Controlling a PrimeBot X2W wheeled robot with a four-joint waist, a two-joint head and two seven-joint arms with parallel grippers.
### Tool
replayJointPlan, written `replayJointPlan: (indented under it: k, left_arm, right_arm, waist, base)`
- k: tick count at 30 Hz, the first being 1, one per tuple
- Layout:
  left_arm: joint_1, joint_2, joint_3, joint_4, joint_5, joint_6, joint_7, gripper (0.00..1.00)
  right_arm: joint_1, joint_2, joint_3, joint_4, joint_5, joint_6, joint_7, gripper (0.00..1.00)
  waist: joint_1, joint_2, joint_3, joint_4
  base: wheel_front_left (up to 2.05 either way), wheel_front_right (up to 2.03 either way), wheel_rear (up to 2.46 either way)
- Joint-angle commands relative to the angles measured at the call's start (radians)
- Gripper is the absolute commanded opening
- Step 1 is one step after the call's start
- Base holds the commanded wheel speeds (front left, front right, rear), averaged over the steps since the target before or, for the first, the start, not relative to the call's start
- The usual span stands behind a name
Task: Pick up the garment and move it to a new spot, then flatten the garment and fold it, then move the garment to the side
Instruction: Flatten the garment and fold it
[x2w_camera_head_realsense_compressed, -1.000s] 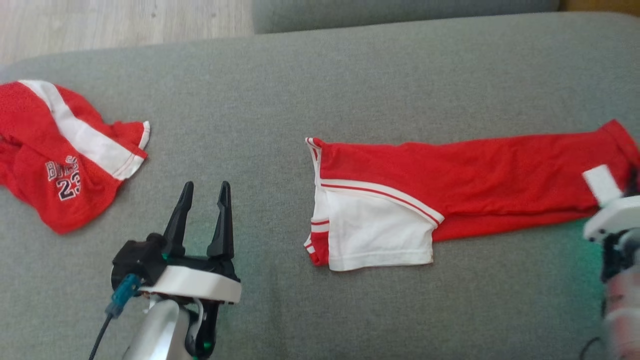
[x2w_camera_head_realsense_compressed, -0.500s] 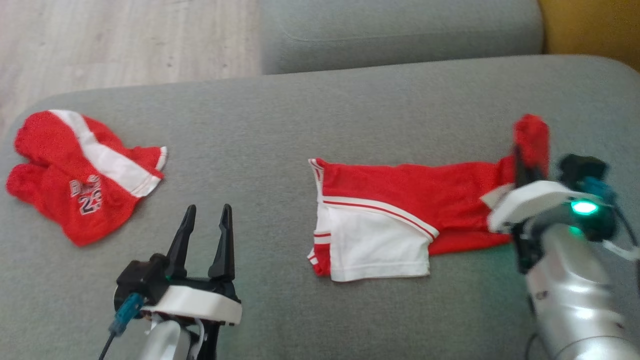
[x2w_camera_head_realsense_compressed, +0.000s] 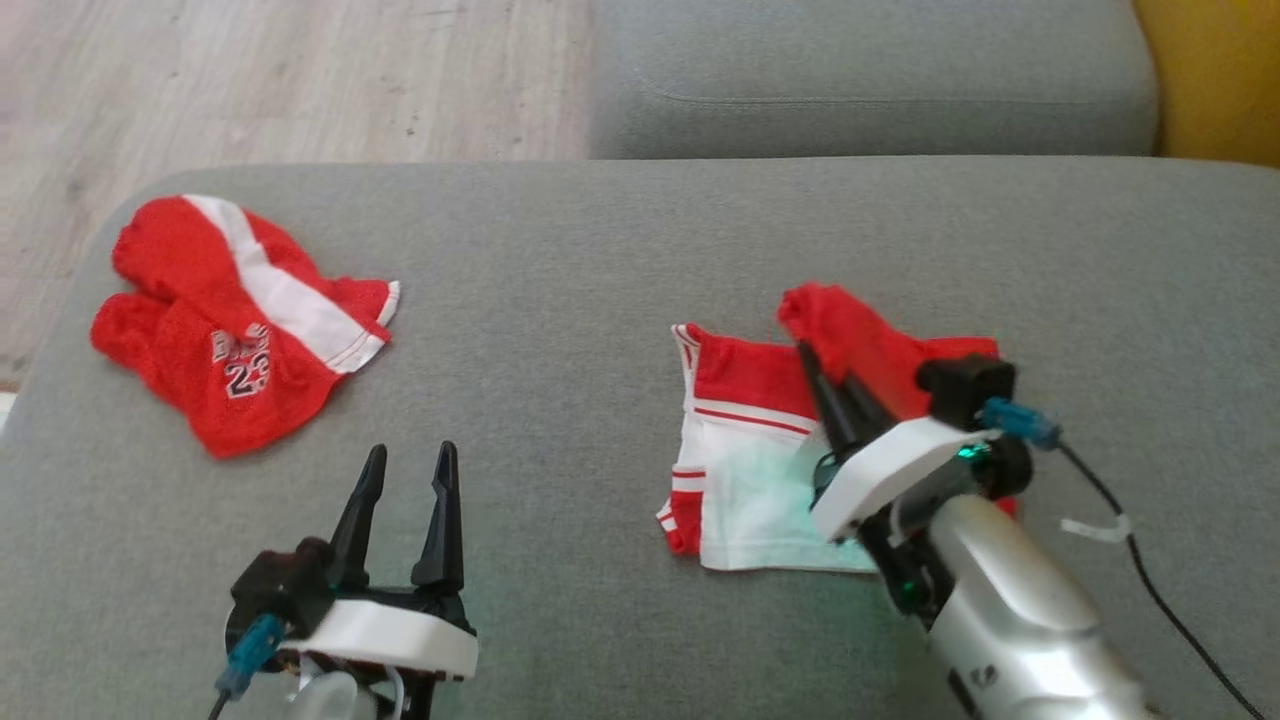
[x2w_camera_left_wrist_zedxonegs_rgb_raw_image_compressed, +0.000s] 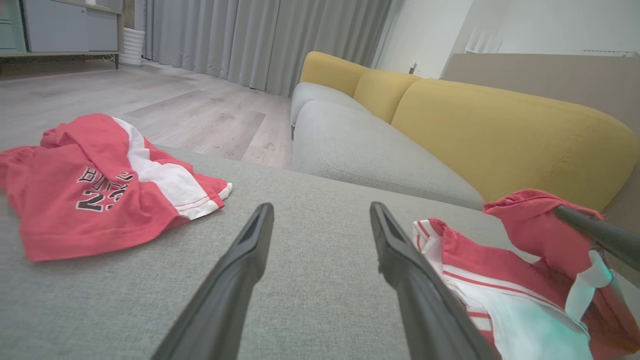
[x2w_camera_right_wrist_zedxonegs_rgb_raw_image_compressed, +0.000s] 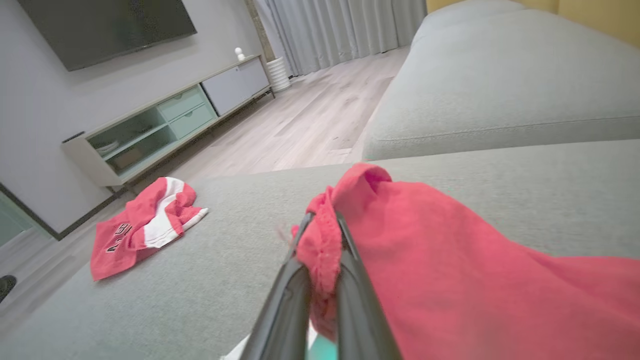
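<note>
The garment (x2w_camera_head_realsense_compressed: 745, 470), a red shirt with white sleeves and stripes, lies on the grey sofa cushion (x2w_camera_head_realsense_compressed: 560, 260) right of centre. My right gripper (x2w_camera_head_realsense_compressed: 803, 348) is shut on its red end, holding that end raised above the flat left part. The right wrist view has red fabric (x2w_camera_right_wrist_zedxonegs_rgb_raw_image_compressed: 425, 250) pinched between my right gripper (x2w_camera_right_wrist_zedxonegs_rgb_raw_image_compressed: 322, 220) and draping off to the right. My left gripper (x2w_camera_head_realsense_compressed: 410, 452) stands open low at the left, apart from the garment, nothing between its fingers. In the left wrist view my left gripper (x2w_camera_left_wrist_zedxonegs_rgb_raw_image_compressed: 321, 207) spreads over bare cushion, with the garment (x2w_camera_left_wrist_zedxonegs_rgb_raw_image_compressed: 480, 260) to its right.
A second red garment (x2w_camera_head_realsense_compressed: 230, 330) printed with 23 lies crumpled near the cushion's far left edge. Beyond the cushion are a wooden floor (x2w_camera_head_realsense_compressed: 250, 80), another grey seat (x2w_camera_head_realsense_compressed: 860, 80) and yellow backrests (x2w_camera_left_wrist_zedxonegs_rgb_raw_image_compressed: 500, 140). A TV cabinet (x2w_camera_right_wrist_zedxonegs_rgb_raw_image_compressed: 165, 125) stands across the room.
My right gripper has carried the garment's right end up and leftward over the rest, so the garment now lies much shorter. The head camera has shifted. My left gripper stays open in place.
</note>
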Motion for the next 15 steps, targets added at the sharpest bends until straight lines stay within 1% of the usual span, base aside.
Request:
replayJointPlan:
  k: [1,7,14,15]
  left_arm:
    - [-0.033,0.011,0.033,-0.024,-0.004,0.002,-0.005,1.00]
    - [-0.037,0.008,0.030,-0.020,-0.008,0.002,-0.005,1.00]
    - [-0.038,0.005,0.028,-0.018,-0.012,0.002,-0.005,1.00]
    - [-0.039,0.004,0.028,-0.017,-0.012,0.002,-0.005,1.00]
  right_arm:
    - [-0.025,0.011,0.038,-0.042,0.014,0.007,-0.002,0.00]
    - [-0.027,0.012,0.130,-0.035,0.058,0.007,-0.001,0.00]
    - [-0.030,0.012,0.223,0.024,0.070,0.007,0.020,0.00]
    - [-0.029,0.012,0.239,0.028,0.070,0.007,0.022,0.28]
  waist:
    - [0.0000,0.0000,0.005,0.012]
    - [0.0000,0.0000,0.019,0.045]
    - [0.0000,0.0000,0.035,0.068]
    - [0.0000,0.0000,0.037,0.070]
  base:
    - [0.00,0.00,0.00]
    - [0.00,0.00,0.00]
    - [0.00,0.00,0.00]
    - [0.00,0.00,0.00]
